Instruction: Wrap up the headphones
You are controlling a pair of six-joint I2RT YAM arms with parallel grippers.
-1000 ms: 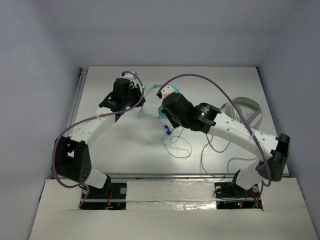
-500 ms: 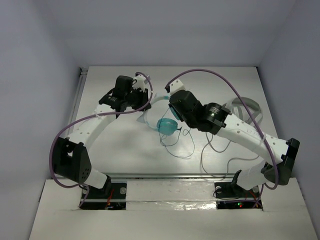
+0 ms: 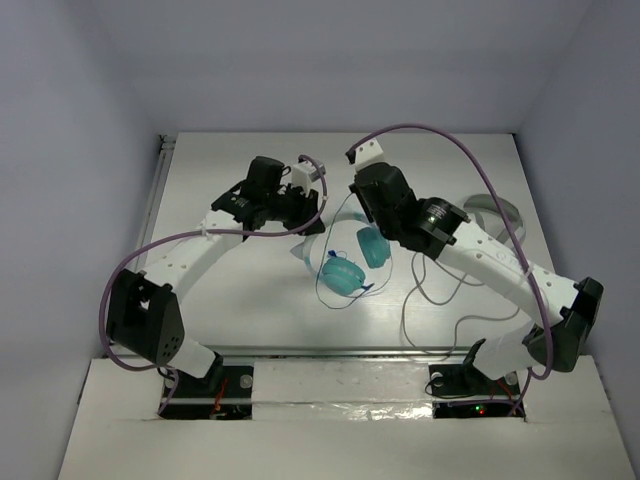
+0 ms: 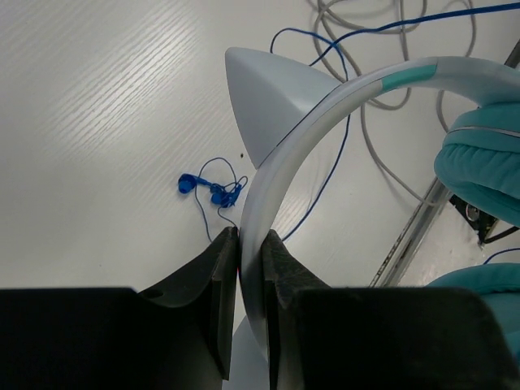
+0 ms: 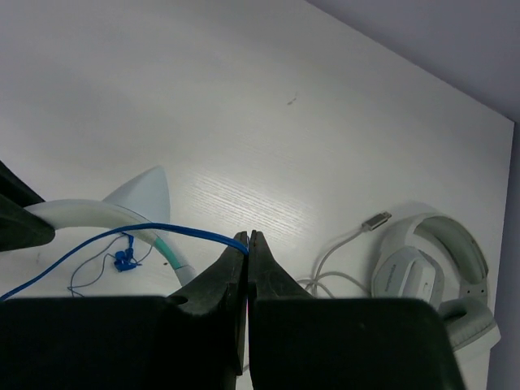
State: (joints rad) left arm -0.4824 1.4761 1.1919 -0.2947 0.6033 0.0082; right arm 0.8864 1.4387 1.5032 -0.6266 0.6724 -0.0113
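1. At the middle of the table (image 3: 250, 310), the headphones (image 3: 347, 277) are seen between the two arms, with the teal earcups (image 3: 372, 246) side by side and nearer the grippers than the arm bases.
2. The white headband (image 4: 325, 106) is clamped edge-on between the closed fingers of the left gripper (image 4: 250, 237), and the band is arched up and away to the right of the grip.
3. A pale pointed ear (image 4: 268, 89) is moulded on the band just past the grip, with its tip aimed away from the earcups.
4. Whether the earcups are resting on the table or hanging just above it cannot be told.
5. The jaws of the right gripper (image 5: 248, 237) are shut on the thin blue cord (image 5: 162, 230), which is pinched at the very fingertips and drawn off to the left across the headband.
6. A loose loop of the cord is laid around the earcups in the top view, and a small blue tangle (image 4: 213, 191) is left lying on the table beneath the band.
7. Larger grey-white headphones (image 5: 431, 252) are laid flat at the right side of the table, well apart from the teal pair, with a grey cable (image 5: 341, 244) trailed loosely beside them.
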